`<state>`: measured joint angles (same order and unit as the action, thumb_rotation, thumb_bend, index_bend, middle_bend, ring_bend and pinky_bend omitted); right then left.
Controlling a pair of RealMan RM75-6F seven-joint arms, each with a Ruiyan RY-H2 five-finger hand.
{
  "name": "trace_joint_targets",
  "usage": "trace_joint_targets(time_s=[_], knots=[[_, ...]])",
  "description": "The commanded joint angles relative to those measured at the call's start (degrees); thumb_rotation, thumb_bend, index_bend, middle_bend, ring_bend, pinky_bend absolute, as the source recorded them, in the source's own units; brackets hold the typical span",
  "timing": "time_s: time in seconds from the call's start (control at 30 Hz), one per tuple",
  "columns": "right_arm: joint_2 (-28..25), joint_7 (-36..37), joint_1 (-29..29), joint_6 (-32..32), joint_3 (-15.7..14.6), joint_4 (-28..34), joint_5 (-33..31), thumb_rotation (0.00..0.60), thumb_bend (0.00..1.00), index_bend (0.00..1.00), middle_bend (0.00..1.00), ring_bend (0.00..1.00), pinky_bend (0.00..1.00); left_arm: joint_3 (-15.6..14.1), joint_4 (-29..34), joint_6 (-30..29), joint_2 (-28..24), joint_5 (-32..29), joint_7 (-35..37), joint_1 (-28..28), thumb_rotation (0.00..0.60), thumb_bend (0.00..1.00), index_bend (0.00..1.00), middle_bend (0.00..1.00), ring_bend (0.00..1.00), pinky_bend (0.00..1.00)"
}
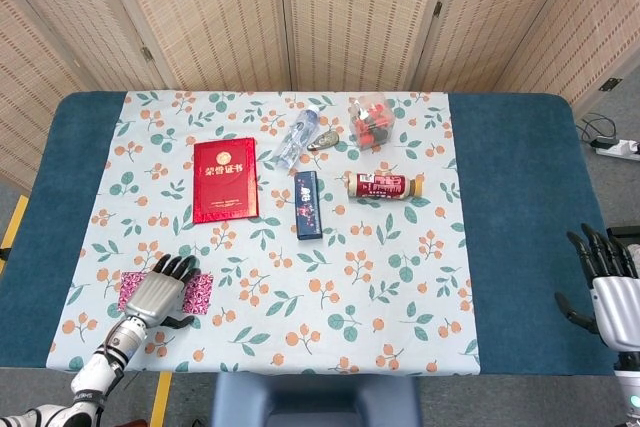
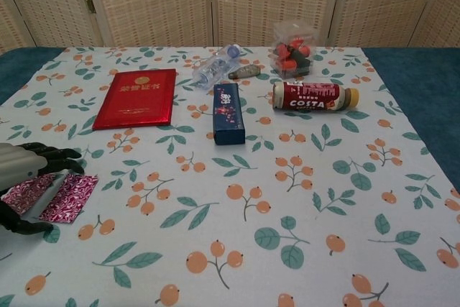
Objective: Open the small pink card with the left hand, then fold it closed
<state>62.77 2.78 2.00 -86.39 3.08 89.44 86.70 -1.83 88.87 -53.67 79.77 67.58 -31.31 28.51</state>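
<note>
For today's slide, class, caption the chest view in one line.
Left hand rests on the opened pink card, beside the red certificate.
</note>
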Motion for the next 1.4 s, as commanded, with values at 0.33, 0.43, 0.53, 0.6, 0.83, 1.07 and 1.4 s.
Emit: trace_joint_targets(time_s=[0.33,0.43,0.53,0.6,0.83,1.07,1.4], knots=[[0.09,0.35,-0.06,-0.01,0.05,-0.29,-0.16,0.600,0.32,0.00,0.00,0.00,0.00,-0.28,0.37,-0.67,0.32,-0.35,-0.46,0.59,0.501,0.28,0.23,0.00,0.00,0.00],[0.07,0.35,-0.03,-0.02,0.08,-0.26,-0.14,0.600,0.32,0.00,0.00,0.00,0.00,-0.42,0.72,-1.32,0.12,0.25,-0.06,0.46,0.504,0.28,0.24,0.00,0.00,0.00],[-0.01,0.38,-0.05,-0.20,0.15,-0.22,-0.06,0.600,0.32,0.00,0.00,0.00,0.00,-0.54,1.94,-1.88,-0.68,0.85,0.66,0.29,0.506,0.28,0.24,0.00,0.00,0.00],[-0.06,0.39,-0.02,-0.25,0.19,-0.19,-0.01,0.600,0.32,0.00,0.00,0.00,0.00,-0.52,2.90,-2.44,-1.43,1.29,1.03,0.16,0.505,0.28,0.24,0.00,0.00,0.00],[-0.09,0.64,0.21,-0.10,0.30,-0.34,0.10,0.600,0.32,0.00,0.00,0.00,0.00,-0.22,7.20,-4.65,-5.87,2.22,3.89,-0.80,0.511,0.28,0.23,0.00,0.00,0.00],[0.05,1.29,0.42,0.08,0.38,-0.90,0.14,0.600,0.32,0.00,0.00,0.00,0.00,-0.46,5.57,-7.01,-8.74,0.21,5.76,-3.20,0.512,0.28,0.22,0.00,0.00,0.00],[0.16,0.63,0.58,0.10,0.22,-0.45,0.58,0.600,0.32,0.00,0.00,0.00,0.00,-1.61,-1.64,-4.53,-8.74,-2.79,10.15,-5.47,0.535,0.28,0.21,0.00,0.00,0.00]])
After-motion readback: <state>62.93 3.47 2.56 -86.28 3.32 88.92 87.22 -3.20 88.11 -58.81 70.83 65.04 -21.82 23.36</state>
